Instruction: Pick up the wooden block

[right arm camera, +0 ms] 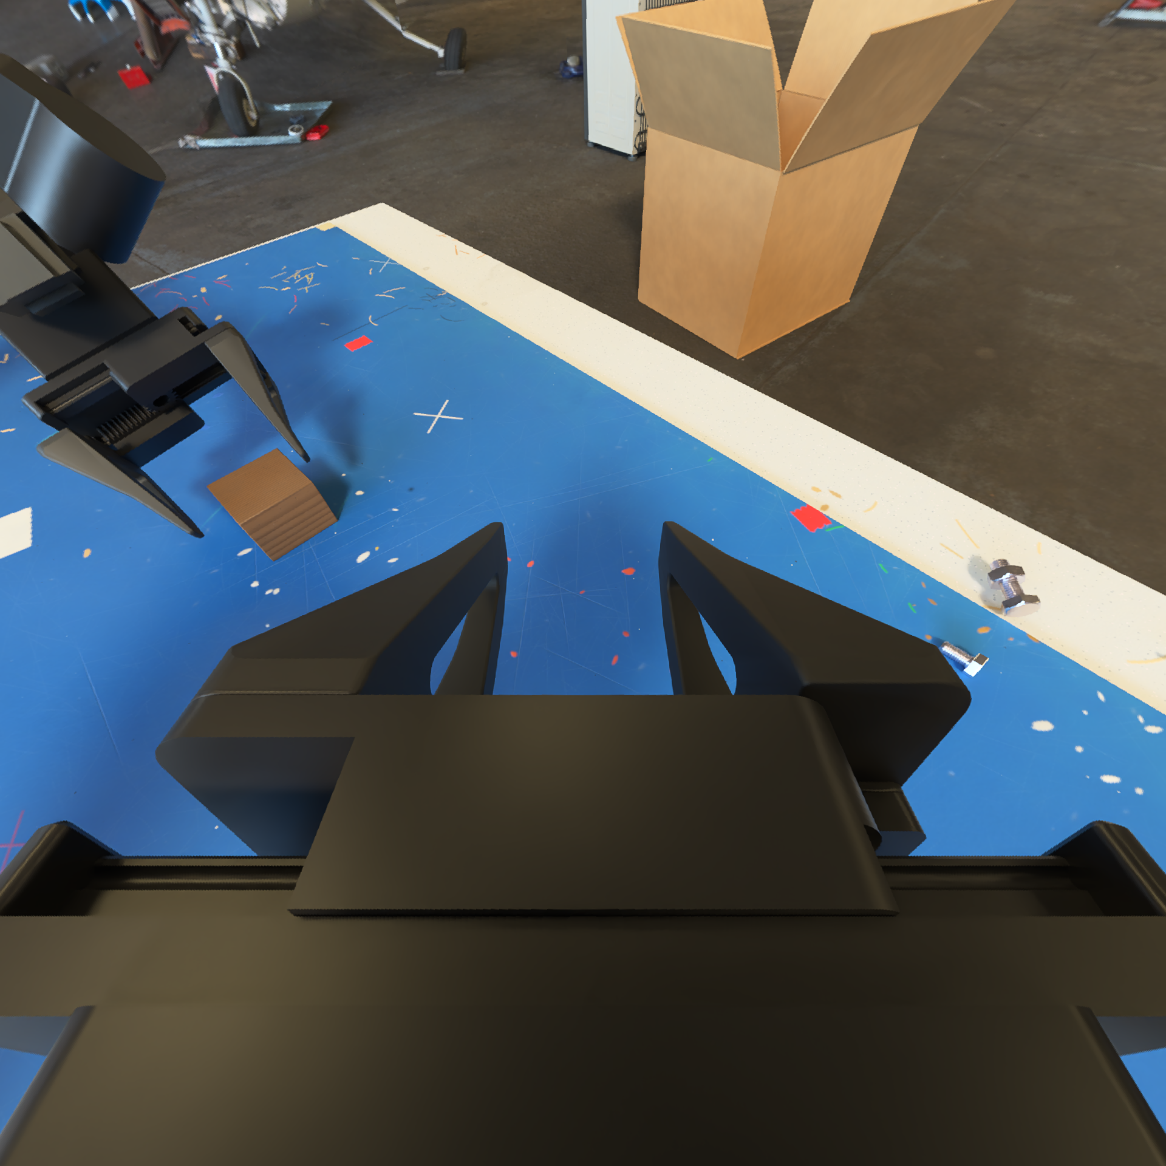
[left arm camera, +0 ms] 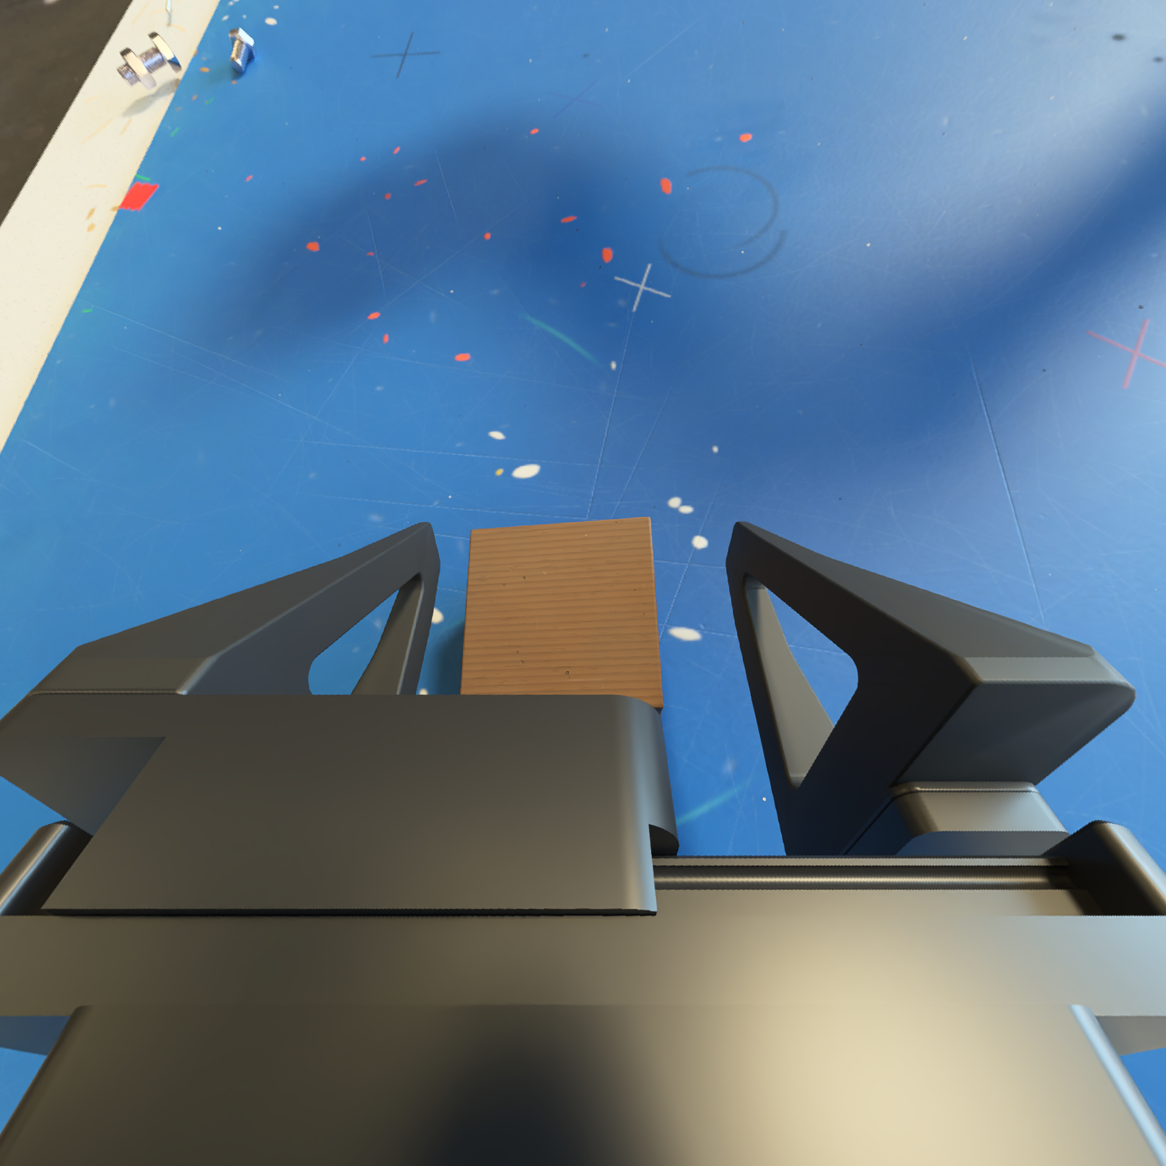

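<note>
The wooden block is a brown ribbed cuboid lying on the blue mat. In the left wrist view it sits between the fingers of my left gripper, nearer the left finger, with a gap on each side. The left gripper is open and low over the mat. The right wrist view shows the block at the left with the left gripper straddling it, fingers apart from it. My right gripper is open and empty, above the mat to the right of the block.
A bolt with nuts lies on the cream table border, and a loose bolt lies at the mat's edge. Both bolts show in the left wrist view. An open cardboard box stands on the floor beyond the table.
</note>
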{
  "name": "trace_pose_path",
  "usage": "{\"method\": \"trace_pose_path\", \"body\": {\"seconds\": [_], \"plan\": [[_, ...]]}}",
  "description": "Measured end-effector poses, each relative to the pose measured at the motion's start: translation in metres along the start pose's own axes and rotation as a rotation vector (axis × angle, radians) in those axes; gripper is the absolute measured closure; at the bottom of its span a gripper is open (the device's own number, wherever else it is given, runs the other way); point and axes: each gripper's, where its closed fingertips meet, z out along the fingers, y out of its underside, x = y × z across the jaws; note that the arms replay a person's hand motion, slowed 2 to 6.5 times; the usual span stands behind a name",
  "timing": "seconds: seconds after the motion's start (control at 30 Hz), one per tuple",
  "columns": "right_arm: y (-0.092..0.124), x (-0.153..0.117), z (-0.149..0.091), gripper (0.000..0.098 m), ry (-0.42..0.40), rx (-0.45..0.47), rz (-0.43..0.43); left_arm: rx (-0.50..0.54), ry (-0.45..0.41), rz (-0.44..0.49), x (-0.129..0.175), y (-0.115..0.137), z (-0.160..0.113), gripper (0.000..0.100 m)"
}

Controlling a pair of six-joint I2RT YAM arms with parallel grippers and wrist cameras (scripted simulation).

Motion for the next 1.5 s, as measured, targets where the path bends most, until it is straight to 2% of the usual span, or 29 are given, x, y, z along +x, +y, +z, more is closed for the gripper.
{"method": "trace_pose_path", "body": {"seconds": [0.23, 0.57, 0.9, 1.33, 1.5], "plan": [[0.003, 0.002, 0.001, 0.0569, -0.001, -0.004, 0.011, -0.056, -0.008, 0.007, -0.001, 0.009, 0.004, 0.023], [0.004, 0.003, 0.001, 0.0569, -0.001, -0.015, 0.006, -0.093, -0.020, -0.012, -0.005, 0.019, 0.009, 0.031], [0.004, 0.004, 0.000, 0.0569, 0.004, -0.015, 0.005, -0.150, -0.012, -0.016, -0.005, 0.029, 0.009, 0.045], [0.005, 0.009, -0.004, 0.0570, 0.011, -0.009, 0.015, -0.159, -0.006, -0.038, -0.006, 0.028, 0.003, 0.044], [0.004, 0.011, -0.006, 0.0571, 0.014, -0.002, 0.019, -0.109, -0.038, -0.051, -0.011, 0.013, -0.012, 0.044]]}}
